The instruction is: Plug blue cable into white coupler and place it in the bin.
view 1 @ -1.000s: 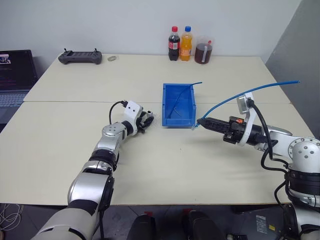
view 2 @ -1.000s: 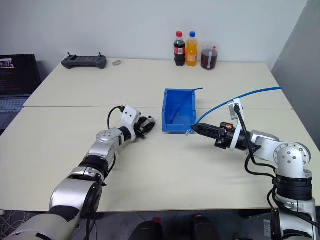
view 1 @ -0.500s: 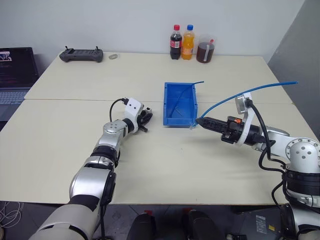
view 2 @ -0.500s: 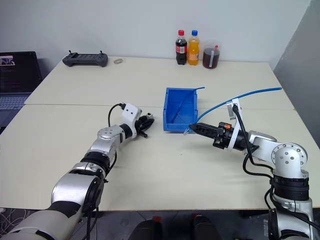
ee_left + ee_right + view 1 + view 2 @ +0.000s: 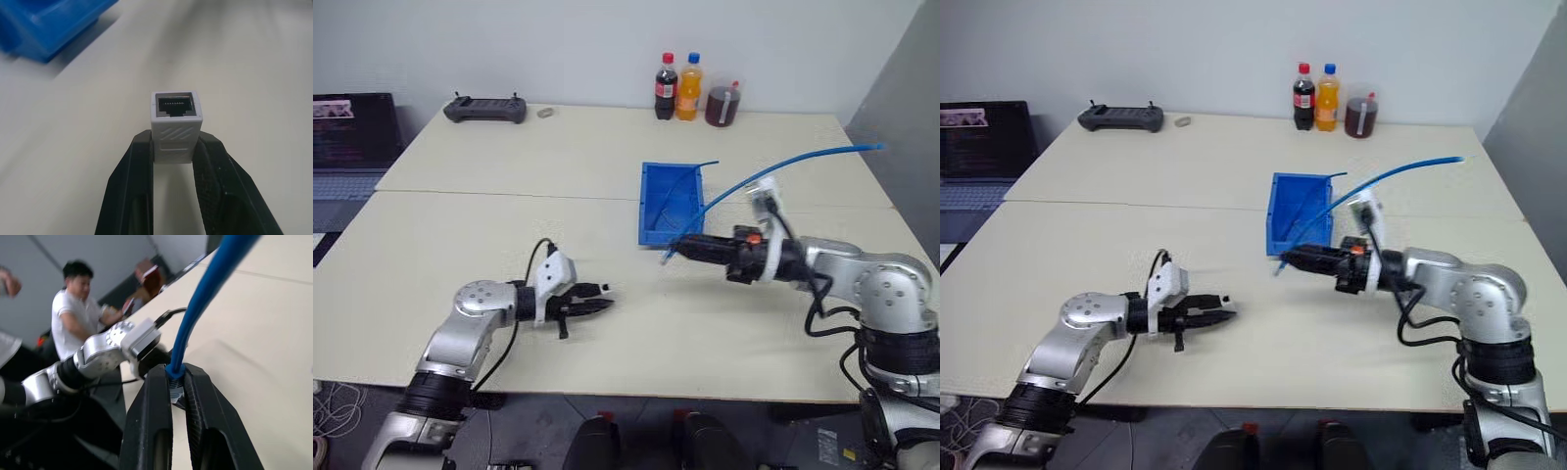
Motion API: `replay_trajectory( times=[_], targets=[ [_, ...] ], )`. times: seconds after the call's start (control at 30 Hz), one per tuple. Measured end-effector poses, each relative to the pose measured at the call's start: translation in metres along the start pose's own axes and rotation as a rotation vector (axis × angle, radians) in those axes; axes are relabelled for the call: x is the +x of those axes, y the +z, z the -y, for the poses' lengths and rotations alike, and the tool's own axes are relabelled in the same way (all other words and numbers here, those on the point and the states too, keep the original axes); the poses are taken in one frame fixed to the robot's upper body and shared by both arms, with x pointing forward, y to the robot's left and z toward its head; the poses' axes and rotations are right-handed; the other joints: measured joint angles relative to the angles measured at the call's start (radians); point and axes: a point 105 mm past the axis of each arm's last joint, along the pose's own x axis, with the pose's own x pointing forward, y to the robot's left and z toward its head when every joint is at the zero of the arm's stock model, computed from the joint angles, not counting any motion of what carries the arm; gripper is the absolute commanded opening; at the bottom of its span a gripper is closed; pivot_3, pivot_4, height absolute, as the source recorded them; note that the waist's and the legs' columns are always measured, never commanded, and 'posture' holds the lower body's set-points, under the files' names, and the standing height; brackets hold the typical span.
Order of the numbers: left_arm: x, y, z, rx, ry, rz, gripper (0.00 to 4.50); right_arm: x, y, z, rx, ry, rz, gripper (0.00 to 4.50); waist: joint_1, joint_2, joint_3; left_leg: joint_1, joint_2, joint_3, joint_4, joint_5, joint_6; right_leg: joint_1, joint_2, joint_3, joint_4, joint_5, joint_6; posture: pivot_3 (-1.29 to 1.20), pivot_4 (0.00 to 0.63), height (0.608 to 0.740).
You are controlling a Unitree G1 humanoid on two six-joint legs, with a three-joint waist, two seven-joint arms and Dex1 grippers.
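Above the table's near half, the left gripper (image 5: 173,147) pinches the white coupler (image 5: 175,125), socket outward, and the right gripper (image 5: 677,249) clamps the blue cable (image 5: 773,174) at its plug, well apart, so plugging and placing in the bin (image 5: 651,217) at mid-table both remain.

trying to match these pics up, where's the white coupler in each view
Left eye view: white coupler at the left gripper's tip, low and left of centre.
Right eye view: hard to make out at the same tip.
Left wrist view: centre, clamped, socket facing the camera.
Right wrist view: cannot tell it apart.
Shared landmark: the bin.
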Motion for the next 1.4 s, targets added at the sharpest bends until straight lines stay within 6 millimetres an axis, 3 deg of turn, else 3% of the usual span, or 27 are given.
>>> replay_trajectory(
  times=[0.2, 0.37, 0.63, 1.4],
  targets=[
    [0.025, -0.004, 0.003, 0.074, -0.067, 0.010, 0.78, 0.019, -0.018, 0.013, -0.207, -0.028, -0.069, 0.10, -0.004, 0.000, 0.000, -0.001, -0.001, 0.000, 0.000, 0.000, 0.001, 0.000, -0.001, 0.000, 0.000, 0.001, 0.001, 0.00, 0.150, 0.740],
    [0.031, -0.018, 0.005, 0.086, -0.104, -0.004, 0.78, 0.026, -0.035, 0.020, -0.323, -0.030, -0.086, 0.10, -0.004, 0.000, 0.000, -0.002, -0.001, 0.000, 0.000, 0.001, 0.000, -0.002, -0.001, 0.000, 0.000, 0.000, 0.001, 0.00, 0.150, 0.740],
    [0.037, -0.018, 0.011, 0.097, -0.151, 0.016, 0.78, 0.033, -0.056, 0.020, -0.464, -0.004, -0.133, 0.10, -0.005, 0.000, 0.000, -0.001, -0.002, -0.001, 0.001, 0.001, 0.000, -0.001, -0.001, 0.000, 0.002, 0.000, 0.001, 0.00, 0.150, 0.740],
    [0.041, -0.016, 0.012, 0.070, -0.177, 0.013, 0.78, 0.036, -0.073, 0.026, -0.510, 0.050, -0.175, 0.10, -0.012, 0.000, 0.000, 0.000, -0.002, -0.001, 0.002, 0.001, 0.000, -0.001, -0.001, 0.000, 0.004, 0.001, 0.000, 0.00, 0.150, 0.740]
  ],
)
